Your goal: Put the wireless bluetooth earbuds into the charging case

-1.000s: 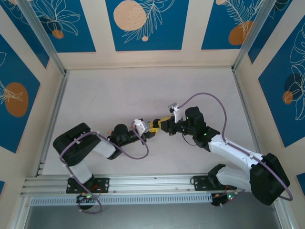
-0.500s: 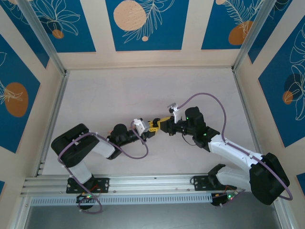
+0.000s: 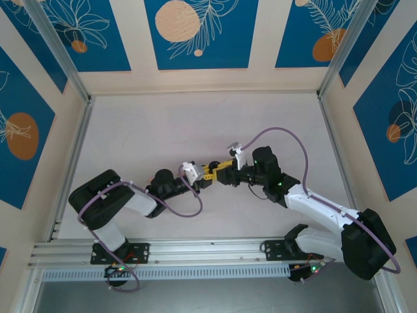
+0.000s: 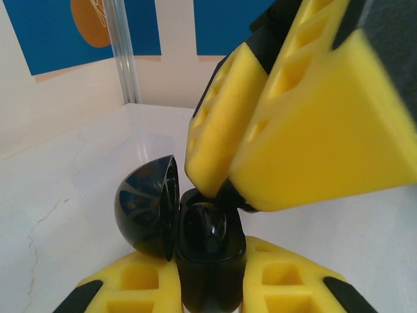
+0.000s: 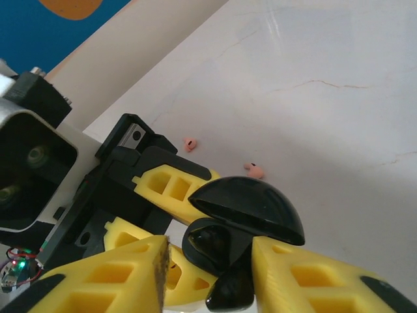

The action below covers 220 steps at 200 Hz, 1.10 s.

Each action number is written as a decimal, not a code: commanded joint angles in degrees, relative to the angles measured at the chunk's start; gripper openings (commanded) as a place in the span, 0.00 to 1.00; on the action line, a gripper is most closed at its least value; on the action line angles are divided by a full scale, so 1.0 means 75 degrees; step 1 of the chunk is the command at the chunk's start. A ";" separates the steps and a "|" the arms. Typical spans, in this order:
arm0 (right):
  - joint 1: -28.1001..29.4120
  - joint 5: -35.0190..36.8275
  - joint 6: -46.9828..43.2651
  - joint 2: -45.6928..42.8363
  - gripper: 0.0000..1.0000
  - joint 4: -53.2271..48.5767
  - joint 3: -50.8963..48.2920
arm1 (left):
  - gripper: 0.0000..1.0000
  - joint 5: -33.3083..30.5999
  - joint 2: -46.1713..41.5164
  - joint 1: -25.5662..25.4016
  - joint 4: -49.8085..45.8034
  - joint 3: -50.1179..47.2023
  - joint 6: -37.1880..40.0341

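Two claws meet over an open charging case, out on the middle of the bench.

The left claw is clamped narrow on the body of the black charging case, whose lid swings open to one side. The right claw stands slightly parted at the case's mouth, a glossy black earbud between its fingers. Beyond them, two pink earbuds lie apart on the pale bench.

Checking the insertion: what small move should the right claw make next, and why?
Probably lift the right claw straight off: its jaws stand apart, the bud rests at the mouth of the open case gripped by the left claw.
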 commanded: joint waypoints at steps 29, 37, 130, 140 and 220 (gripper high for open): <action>0.0056 -0.0028 0.0013 -0.0393 0.55 -0.0472 0.0331 | 0.16 -0.0087 -0.0280 -0.0074 0.0386 -0.0085 0.0111; 0.0056 0.0001 -0.0008 -0.0493 0.56 -0.0645 0.0425 | 0.16 -0.0091 -0.0292 -0.0073 0.0387 -0.0091 0.0126; -0.0038 0.0229 0.0131 -0.0905 0.50 -0.3890 0.1722 | 0.16 -0.0206 -0.0234 -0.0074 0.0385 -0.0115 0.0337; -0.0038 0.0192 0.0213 -0.0860 0.49 -0.4087 0.1783 | 0.16 -0.0197 -0.0223 -0.0074 0.0384 -0.0106 0.0348; -0.0040 -0.0081 0.0326 -0.0252 0.48 -0.3713 0.1654 | 0.16 -0.0094 -0.0236 -0.0073 0.0387 -0.0068 0.0325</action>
